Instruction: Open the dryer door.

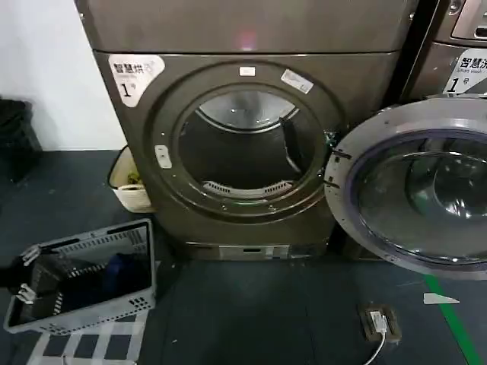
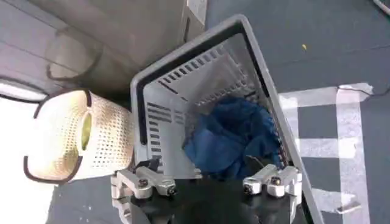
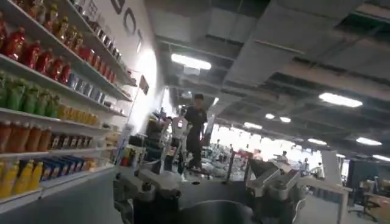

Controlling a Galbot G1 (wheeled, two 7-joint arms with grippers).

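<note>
One dryer door [image 1: 415, 190], swung fully open to the drum's right. Left gripper [image 2: 210, 182] spread over grey basket [image 2: 183, 91] holding blue cloth [image 2: 231, 137]; right gripper [image 3: 210, 185] spread, aimed away. Risk: door drifting shut, or getting clipped by a moving arm.

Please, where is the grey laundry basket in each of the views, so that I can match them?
Head view: the grey basket stands on the floor at the lower left, in front of the dryer.
Left wrist view: the basket is seen from above, with blue cloth inside.
Right wrist view: this camera faces store shelves instead.
Shared landmark: the cream perforated bin beside the basket.
</note>
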